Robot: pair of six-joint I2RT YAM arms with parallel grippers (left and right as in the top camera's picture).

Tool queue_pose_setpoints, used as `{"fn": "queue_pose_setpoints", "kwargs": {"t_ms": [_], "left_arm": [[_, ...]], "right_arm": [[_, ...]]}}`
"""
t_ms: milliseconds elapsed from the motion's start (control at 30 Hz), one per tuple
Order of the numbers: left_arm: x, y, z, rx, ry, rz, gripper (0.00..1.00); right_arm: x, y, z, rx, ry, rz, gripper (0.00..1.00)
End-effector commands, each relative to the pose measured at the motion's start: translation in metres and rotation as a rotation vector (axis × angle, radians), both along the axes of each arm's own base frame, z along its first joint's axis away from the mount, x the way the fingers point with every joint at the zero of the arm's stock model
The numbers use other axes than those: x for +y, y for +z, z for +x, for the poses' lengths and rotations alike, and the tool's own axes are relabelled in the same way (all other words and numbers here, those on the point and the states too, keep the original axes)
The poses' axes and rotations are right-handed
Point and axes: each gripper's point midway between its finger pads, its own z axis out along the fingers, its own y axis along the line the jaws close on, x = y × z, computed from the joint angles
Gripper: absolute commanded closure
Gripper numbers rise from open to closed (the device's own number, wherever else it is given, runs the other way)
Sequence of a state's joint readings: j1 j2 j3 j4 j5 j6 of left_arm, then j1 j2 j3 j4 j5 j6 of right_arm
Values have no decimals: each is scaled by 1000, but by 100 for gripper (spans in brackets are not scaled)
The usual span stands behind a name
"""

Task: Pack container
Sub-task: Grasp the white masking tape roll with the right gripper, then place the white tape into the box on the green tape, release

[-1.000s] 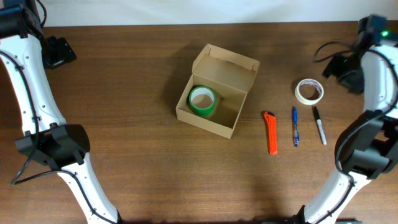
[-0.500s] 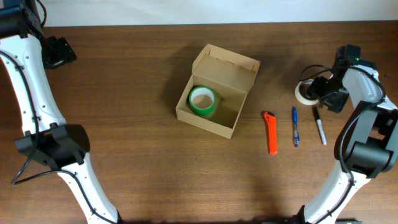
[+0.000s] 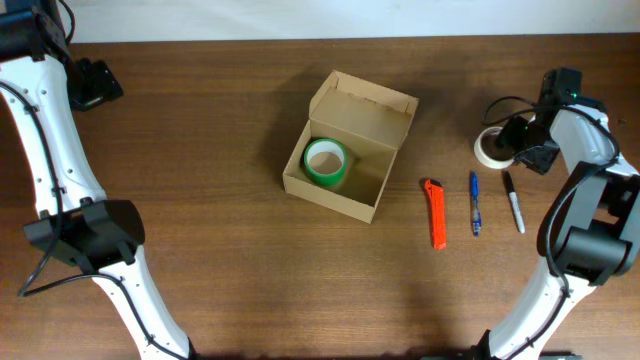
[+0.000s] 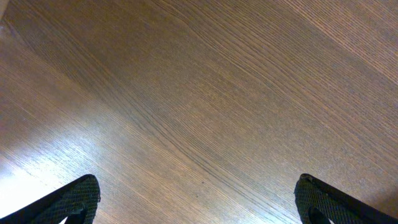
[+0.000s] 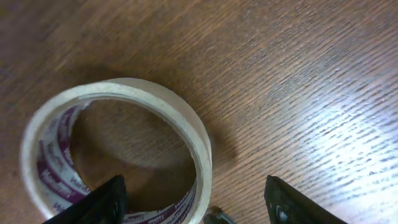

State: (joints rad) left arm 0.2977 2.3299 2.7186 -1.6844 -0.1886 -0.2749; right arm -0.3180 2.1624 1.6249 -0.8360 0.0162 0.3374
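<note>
Purple lettering inside tape roll (image 5: 53, 174) core, illegible.

Overhead is looking straight down over the whole table (image 3: 220, 110). The right wrist is sharing its tape roll (image 5: 143, 87), close up. The left is facing nearby wood.

Both arms are chains of smooth white rounded shells joined by chunky black joint housings, left arm (image 3: 45, 130) and right arm (image 3: 593, 140) built alike. Thin black cables (image 3: 500, 105) loop loosely off the links near wrists and elbows, and the wrist blocks are black. The left gripper (image 4: 198, 205) and right gripper (image 5: 200, 202) have matte black, rounded fingertips (image 4: 79, 198) with a finely pebbled surface.
</note>
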Motion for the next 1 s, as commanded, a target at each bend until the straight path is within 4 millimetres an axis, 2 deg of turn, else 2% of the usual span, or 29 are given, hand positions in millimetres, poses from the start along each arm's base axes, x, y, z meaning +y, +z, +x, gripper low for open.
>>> {"fn": "queue_pose_setpoints", "kwargs": {"t_ms": [0,100,167,300,433,533,633,700,867,900,967], "left_arm": [[1,6,-3,-9,-10,-2,0],[1,6,-3,-9,-10,-2,0],[1,6,-3,-9,-10,-2,0],[1,6,-3,-9,-10,-2,0],[1,6,-3,-9,-11,-2,0],[1,6,-3,-9,-10,-2,0],[1,6,-3,-9,-10,-2,0],[1,6,-3,-9,-10,-2,0],[1,6,-3,-9,-10,-2,0],[1,6,-3,-9,-10,-2,0],[1,6,-3,-9,-11,-2,0]], "right_arm": [[5,-26,-7,56,-11,28,29],[5,-34,-10,77,-12,33,36],[5,-35,-10,79,-12,34,48],[7,-35,-11,82,-10,39,96],[15,-30,-10,81,60,74,96],[24,-11,-5,63,106,101,96],[34,32,6,14,158,86,96],[46,74,16,-48,219,67,96],[84,200,30,-261,360,-14,96],[99,230,29,-316,409,-29,96],[128,275,22,-396,496,-57,96]]}}
